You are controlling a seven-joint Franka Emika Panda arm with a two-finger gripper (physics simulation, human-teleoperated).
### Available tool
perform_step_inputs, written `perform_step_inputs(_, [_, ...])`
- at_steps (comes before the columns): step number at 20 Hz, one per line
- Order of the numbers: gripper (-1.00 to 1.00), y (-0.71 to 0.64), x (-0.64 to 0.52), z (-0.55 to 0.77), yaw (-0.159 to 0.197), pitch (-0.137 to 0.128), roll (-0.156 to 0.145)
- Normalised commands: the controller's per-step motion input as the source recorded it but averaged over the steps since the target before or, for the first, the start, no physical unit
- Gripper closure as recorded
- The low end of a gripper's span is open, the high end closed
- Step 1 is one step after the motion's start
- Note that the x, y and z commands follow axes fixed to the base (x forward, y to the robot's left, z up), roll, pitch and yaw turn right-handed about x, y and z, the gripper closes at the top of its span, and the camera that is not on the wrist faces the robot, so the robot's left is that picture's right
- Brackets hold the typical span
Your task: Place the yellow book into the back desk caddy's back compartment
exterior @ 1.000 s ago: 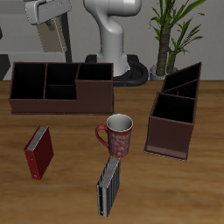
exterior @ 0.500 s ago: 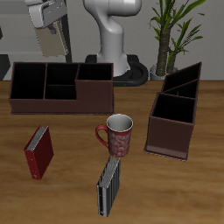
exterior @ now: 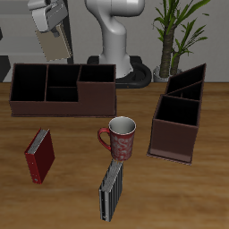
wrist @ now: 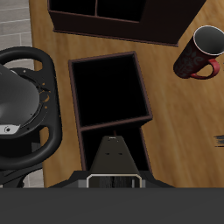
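Observation:
My gripper (exterior: 48,24) is high above the table's back edge, shut on the yellow book (exterior: 53,42), which hangs tilted below the fingers. The book is in the air above and slightly behind the back desk caddy (exterior: 54,108), a long low reddish-brown box with one wide section, two small ones and a taller end section. In the wrist view the book (wrist: 112,157) shows edge-on between the fingers of my gripper (wrist: 112,178), and the caddy's (wrist: 112,125) dark open sections lie below it.
A second brown caddy (exterior: 175,134) stands end-on beside a red patterned mug (exterior: 121,137). A red book (exterior: 39,156) and a black-and-grey striped book (exterior: 110,190) stand nearer the table's front edge. The robot's base (exterior: 114,40) and a plant (exterior: 179,31) are at the back.
The gripper with the yellow book has sunk slightly and the book has tilted a little. Nothing else has moved.

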Motion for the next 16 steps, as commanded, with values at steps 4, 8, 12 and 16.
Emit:
perform_step_inputs(4, [1.00, 0.02, 0.01, -0.08, 0.033, 0.023, -0.016])
perform_step_inputs(8, [1.00, 0.10, 0.05, -0.12, 0.035, 0.039, -0.003])
perform_step_inputs(12, [1.00, 0.05, 0.02, -0.07, 0.035, 0.024, -0.009])
perform_step_inputs(16, [1.00, 0.07, 0.03, -0.14, 0.017, 0.046, 0.010])
